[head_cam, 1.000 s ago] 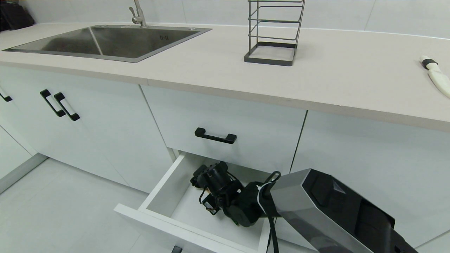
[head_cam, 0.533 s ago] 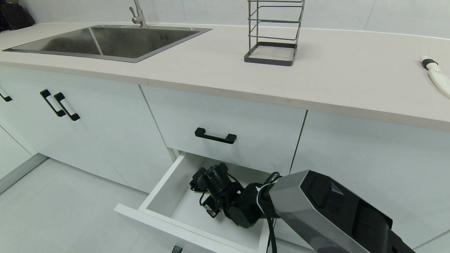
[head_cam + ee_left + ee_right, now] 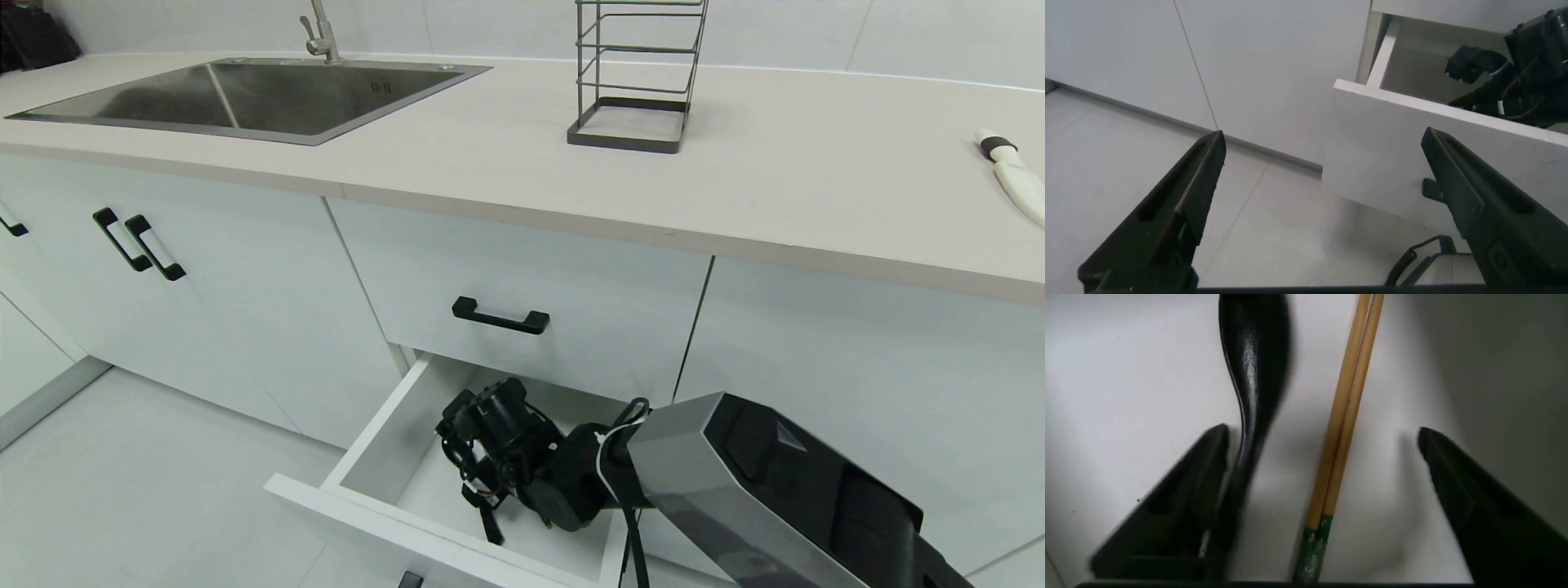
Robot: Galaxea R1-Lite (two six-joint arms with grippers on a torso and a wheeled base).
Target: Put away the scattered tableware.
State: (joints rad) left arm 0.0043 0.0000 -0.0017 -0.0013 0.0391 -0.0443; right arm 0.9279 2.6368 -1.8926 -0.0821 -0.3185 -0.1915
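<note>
Just above the white floor of an open drawer (image 3: 1143,376), the right gripper (image 3: 1321,441) hangs with its two dark fingers spread wide, closed on nothing. Between them lie a black spoon (image 3: 1253,367) and a pair of bamboo chopsticks (image 3: 1347,416). The spoon's handle runs close along one finger; whether the two touch cannot be told. The chopsticks lie side by side and touching, their near ends banded in green, apart from the other finger.

From the left wrist, the left gripper (image 3: 1323,143) is seen low over the pale tiled floor (image 3: 1110,163), its fingers also spread wide and holding nothing. It faces the white front panel of the open drawer, with the plain cabinet doors (image 3: 1266,65) beside it. The right gripper shows farther off, inside the drawer.

From the head camera, the right arm (image 3: 735,482) slants down from the lower right into that drawer, the lower of two in the white cabinet front. The drawer above it is closed and carries a black bar handle (image 3: 500,316). On the beige countertop (image 3: 775,180) stand a steel sink (image 3: 245,98) with its faucet (image 3: 320,33) at the left and a dark wire rack (image 3: 633,73) near the middle. A cream-handled knife (image 3: 1012,175) with a black band lies at the far right, well apart from the rack.
</note>
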